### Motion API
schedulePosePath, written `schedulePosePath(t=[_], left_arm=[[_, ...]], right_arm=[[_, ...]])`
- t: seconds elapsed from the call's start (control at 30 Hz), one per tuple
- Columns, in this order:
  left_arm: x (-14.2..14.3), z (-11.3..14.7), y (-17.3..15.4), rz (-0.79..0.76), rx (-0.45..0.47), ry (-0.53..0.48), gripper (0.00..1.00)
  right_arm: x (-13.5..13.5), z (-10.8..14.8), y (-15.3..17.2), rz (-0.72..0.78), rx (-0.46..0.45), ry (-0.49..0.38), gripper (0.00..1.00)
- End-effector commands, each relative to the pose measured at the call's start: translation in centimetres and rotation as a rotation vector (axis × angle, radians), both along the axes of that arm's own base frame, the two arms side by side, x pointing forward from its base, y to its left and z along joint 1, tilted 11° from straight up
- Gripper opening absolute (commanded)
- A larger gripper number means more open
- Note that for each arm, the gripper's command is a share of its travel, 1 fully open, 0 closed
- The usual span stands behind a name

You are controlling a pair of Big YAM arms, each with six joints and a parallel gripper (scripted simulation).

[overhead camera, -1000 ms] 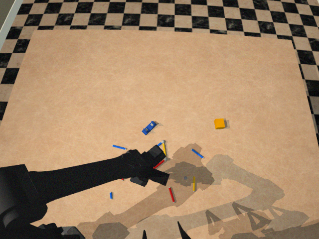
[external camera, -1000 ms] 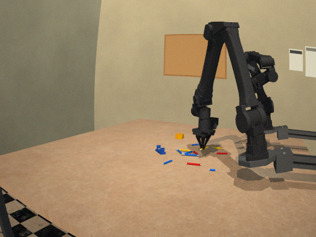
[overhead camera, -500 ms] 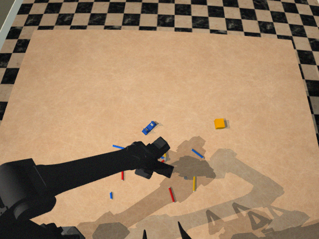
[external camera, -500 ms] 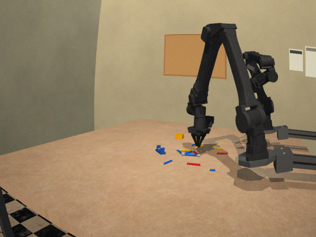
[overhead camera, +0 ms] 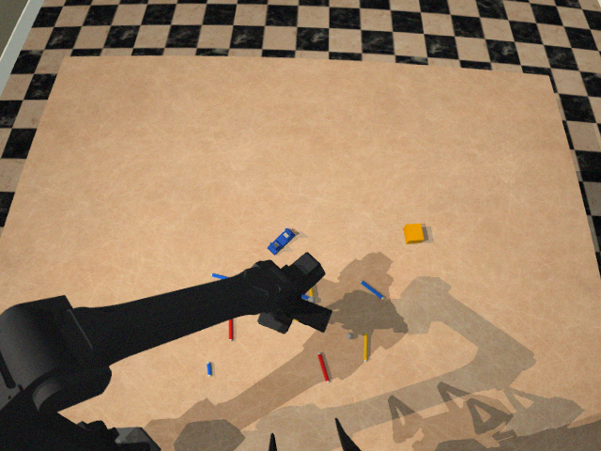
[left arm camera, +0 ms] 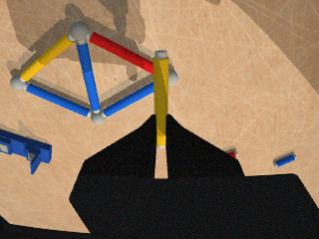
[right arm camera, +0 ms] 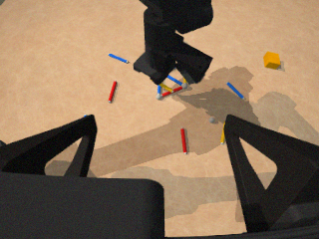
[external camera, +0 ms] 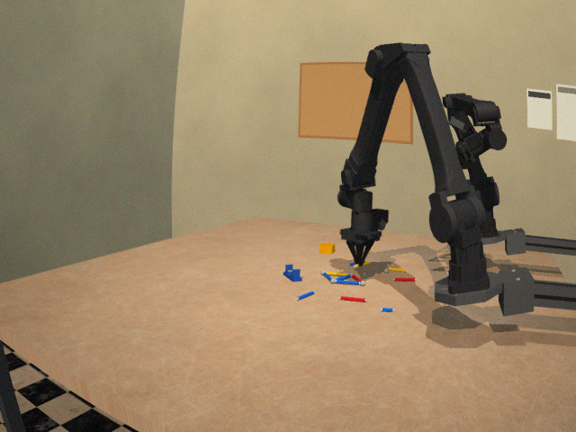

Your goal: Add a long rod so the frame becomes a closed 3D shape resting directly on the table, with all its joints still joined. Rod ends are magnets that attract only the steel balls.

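The frame [left arm camera: 94,74] lies flat on the table. It is made of yellow, red and blue rods joined at several steel balls. My left gripper [left arm camera: 160,120] is shut on a long yellow rod [left arm camera: 161,100], which points forward from the fingers. The rod's far end overlaps the frame's right-hand steel ball [left arm camera: 171,79]; I cannot tell whether they touch. In the top view the left gripper [overhead camera: 310,303] hides most of the frame. In the exterior view it [external camera: 360,261] stands just above the frame [external camera: 344,277]. My right gripper [right arm camera: 160,121] is open and empty, high above the table and back from the frame.
A blue toy car [overhead camera: 281,240] and an orange block [overhead camera: 413,233] lie beyond the frame. Loose rods lie around it: blue [overhead camera: 372,289], yellow [overhead camera: 365,347], red [overhead camera: 323,366], red [overhead camera: 230,329], short blue [overhead camera: 208,368]. A loose steel ball [overhead camera: 349,335] lies beside the yellow rod.
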State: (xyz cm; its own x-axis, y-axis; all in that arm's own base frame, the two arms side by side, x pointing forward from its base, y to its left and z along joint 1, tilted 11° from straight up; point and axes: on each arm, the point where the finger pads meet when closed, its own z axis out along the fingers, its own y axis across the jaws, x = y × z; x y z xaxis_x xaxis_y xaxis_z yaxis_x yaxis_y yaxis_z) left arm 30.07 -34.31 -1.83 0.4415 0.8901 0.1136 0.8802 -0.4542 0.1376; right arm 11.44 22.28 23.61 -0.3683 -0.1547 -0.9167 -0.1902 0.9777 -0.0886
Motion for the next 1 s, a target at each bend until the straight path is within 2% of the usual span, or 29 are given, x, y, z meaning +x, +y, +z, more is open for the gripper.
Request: schedulePosePath(t=[0.0,0.2,0.23,0.27,0.37,0.6,0.63,0.83,0.9,0.97], left_arm=[[1.9,2.5,-1.7,-0.003,-0.049,-0.037,0.0],[1.9,2.5,-1.7,-0.003,-0.049,-0.037,0.0],[1.0,1.3,-1.3,-0.011,-0.028,-0.022,0.0],[1.6,2.2,-1.1,0.004,-0.049,-0.032,0.0],[1.5,2.2,-1.3,-0.001,-0.048,-0.034,0.0],[2.0,2.2,-1.1,0.062,-0.124,-0.018,0.0],[1.4,1.6,-0.4,0.071,-0.123,-0.001,0.0],[1.6,1.6,-0.1,0.159,-0.268,0.055,0.0],[1.6,1.6,-0.1,0.159,-0.268,0.055,0.0],[1.6,1.5,0.0,0.198,-0.332,0.082,0.0]], right_arm=[[-0.1,0.9,0.6,-0.003,0.033,0.005,1.0],[-0.1,0.9,0.6,-0.003,0.033,0.005,1.0],[-0.1,0.9,0.6,-0.003,0.033,0.005,1.0],[-0.1,0.9,0.6,-0.003,0.033,0.005,1.0],[-0.1,0.9,0.6,-0.003,0.033,0.005,1.0],[-0.1,0.9,0.6,-0.003,0.033,0.005,1.0],[-0.1,0.9,0.6,-0.003,0.033,0.005,1.0],[-0.1,0.9,0.6,-0.003,0.033,0.005,1.0],[-0.1,0.9,0.6,-0.003,0.033,0.005,1.0],[-0.1,0.9,0.6,-0.003,0.033,0.005,1.0]])
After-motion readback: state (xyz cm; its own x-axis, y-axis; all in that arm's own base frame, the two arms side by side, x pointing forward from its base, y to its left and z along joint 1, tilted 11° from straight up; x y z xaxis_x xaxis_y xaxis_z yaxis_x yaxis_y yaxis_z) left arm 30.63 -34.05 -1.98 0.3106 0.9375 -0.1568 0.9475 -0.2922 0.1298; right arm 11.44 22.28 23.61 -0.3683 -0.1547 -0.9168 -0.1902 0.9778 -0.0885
